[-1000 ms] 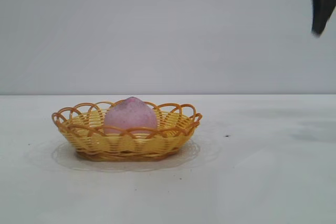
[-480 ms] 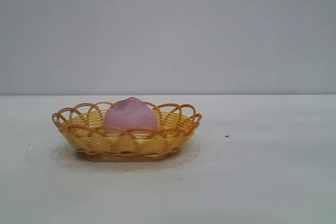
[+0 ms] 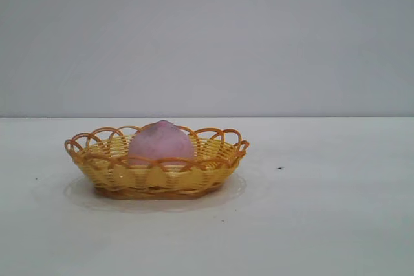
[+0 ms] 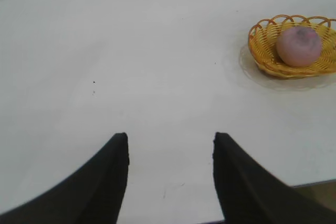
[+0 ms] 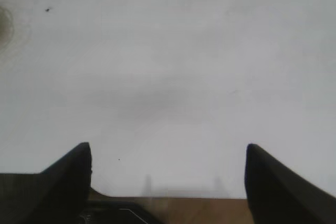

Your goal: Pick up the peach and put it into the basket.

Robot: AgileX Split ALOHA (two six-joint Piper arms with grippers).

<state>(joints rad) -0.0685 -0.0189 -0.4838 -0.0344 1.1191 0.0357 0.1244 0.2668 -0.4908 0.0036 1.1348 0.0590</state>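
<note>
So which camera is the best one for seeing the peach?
The exterior view shows it best: the peach sits near the middle, side-on and close, inside the basket. The left wrist view shows it from above, smaller and off near the frame's edge. The right wrist view shows no peach, only table.

From across the table neither arm is in sight. The basket, well ahead of the left gripper, runs off the frame edge, its wall hiding the peach's underside.
</note>
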